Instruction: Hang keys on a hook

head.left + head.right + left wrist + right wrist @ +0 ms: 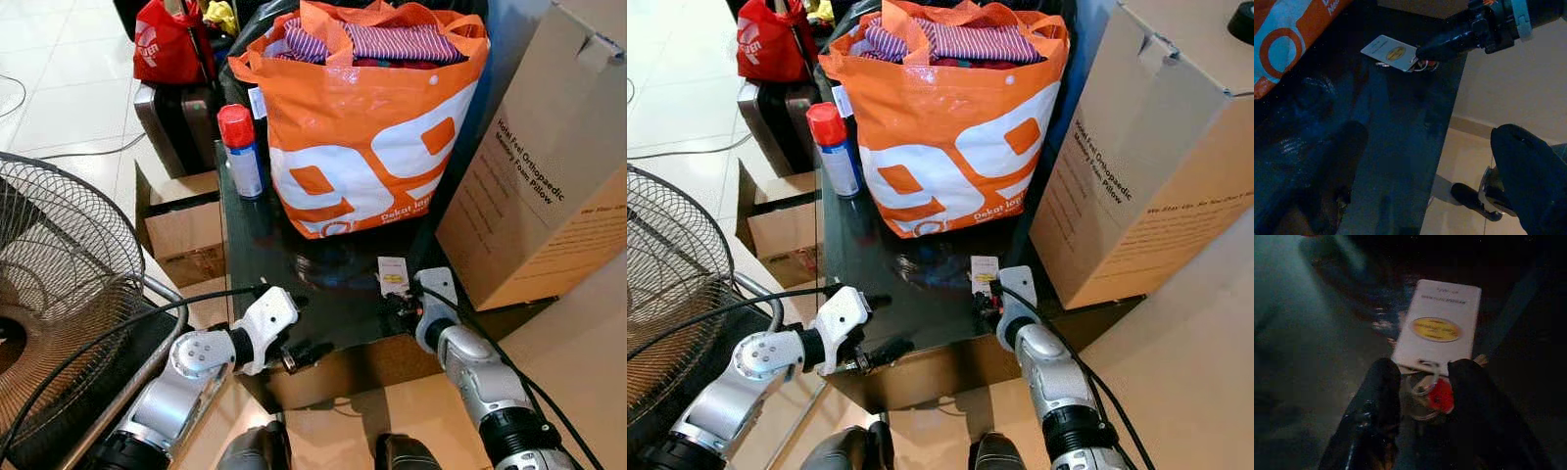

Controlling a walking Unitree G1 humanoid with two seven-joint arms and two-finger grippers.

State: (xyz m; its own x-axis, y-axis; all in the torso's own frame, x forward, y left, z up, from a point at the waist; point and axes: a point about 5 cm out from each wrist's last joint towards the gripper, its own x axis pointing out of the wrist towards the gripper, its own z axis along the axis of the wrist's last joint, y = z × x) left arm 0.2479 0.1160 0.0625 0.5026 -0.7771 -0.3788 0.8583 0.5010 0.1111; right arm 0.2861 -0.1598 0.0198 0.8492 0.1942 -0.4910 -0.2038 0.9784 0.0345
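Keys [1431, 394] lie on the dark glossy table [323, 323], in front of the orange shopping bag [367, 137] and near the table's front edge; they are a small bunch on a wire ring with a red bit and a flat white tag [1440, 328] bearing a yellow oval label. They look light and loose: the metal ring is stiff and thin, likely to slide on the shiny top, while the tag is flat, smooth and hard to pinch off the surface. The best hold seems to be at the ring and the key bunch itself, leaving the ring's loop free for a hook. The right gripper [1422, 382] reaches forward and down from its bent silver arm to the bunch, on the side away from the bag, its two black fingers [1378, 396] set narrowly apart on either side of the ring, not visibly clamped on it. The left gripper [294, 348] rests low at the table's front edge, further along that edge from the keys, fingers spread apart and holding nothing. No hook can be made out around the bag.
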